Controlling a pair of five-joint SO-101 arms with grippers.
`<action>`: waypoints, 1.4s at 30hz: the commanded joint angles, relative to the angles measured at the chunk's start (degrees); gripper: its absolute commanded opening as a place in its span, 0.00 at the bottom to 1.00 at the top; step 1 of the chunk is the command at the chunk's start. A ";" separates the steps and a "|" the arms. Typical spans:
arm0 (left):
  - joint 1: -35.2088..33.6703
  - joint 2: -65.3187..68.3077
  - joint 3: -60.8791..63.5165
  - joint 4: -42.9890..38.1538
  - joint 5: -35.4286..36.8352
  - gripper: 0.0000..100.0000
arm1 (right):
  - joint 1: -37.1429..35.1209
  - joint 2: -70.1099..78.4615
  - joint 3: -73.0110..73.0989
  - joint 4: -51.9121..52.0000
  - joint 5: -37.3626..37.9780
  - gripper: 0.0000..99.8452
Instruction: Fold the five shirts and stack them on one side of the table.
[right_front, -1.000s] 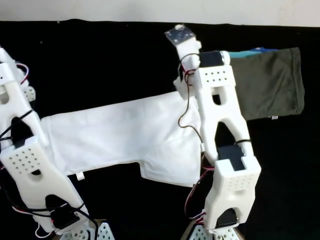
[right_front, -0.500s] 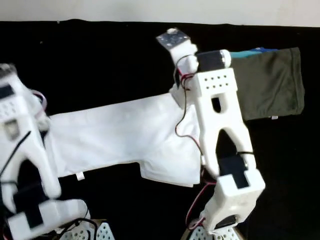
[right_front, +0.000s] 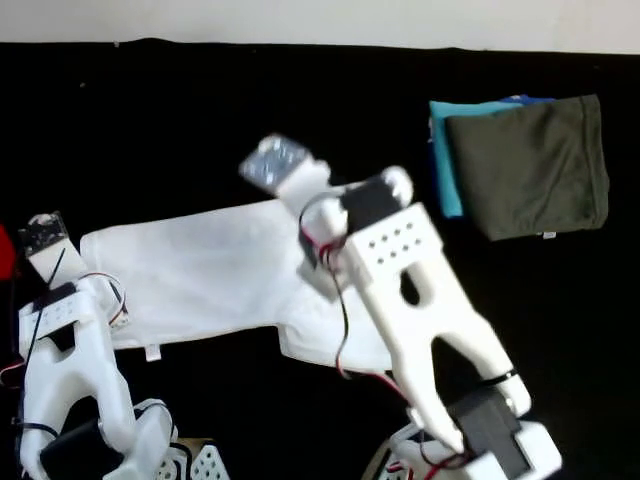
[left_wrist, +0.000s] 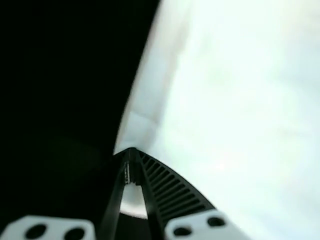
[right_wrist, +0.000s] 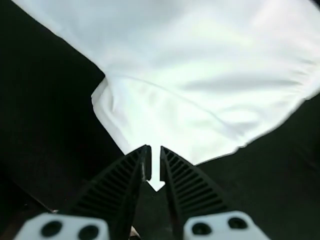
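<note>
A white shirt (right_front: 200, 270) lies spread across the black table (right_front: 180, 110), left of centre. My right arm (right_front: 400, 290) stands over the shirt's right part. In the right wrist view my right gripper (right_wrist: 152, 167) is shut on a corner of the white shirt (right_wrist: 200, 85), which hangs away from the fingers. My left arm (right_front: 60, 340) is at the shirt's left end. In the left wrist view my left gripper (left_wrist: 131, 155) is shut and empty at the edge of the white shirt (left_wrist: 240, 100).
A folded dark olive shirt (right_front: 530, 165) lies on a folded blue one (right_front: 447, 160) at the back right. Something red (right_front: 5, 250) shows at the left edge. A pale wall (right_front: 320, 20) runs along the far side.
My right arm has swung left over the shirt, taking the shirt's far right corner with it. My left arm has drawn back and down to the shirt's left end.
</note>
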 joint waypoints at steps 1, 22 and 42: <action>-0.75 -0.75 0.04 -3.16 0.62 0.01 | -1.36 -4.88 14.99 -9.27 0.70 0.05; -0.92 -0.84 -14.55 24.35 10.73 0.01 | -10.15 -5.32 27.91 -13.85 0.70 0.22; 2.07 -1.19 3.12 3.25 10.73 0.01 | -3.74 -5.23 48.31 -34.07 6.51 0.18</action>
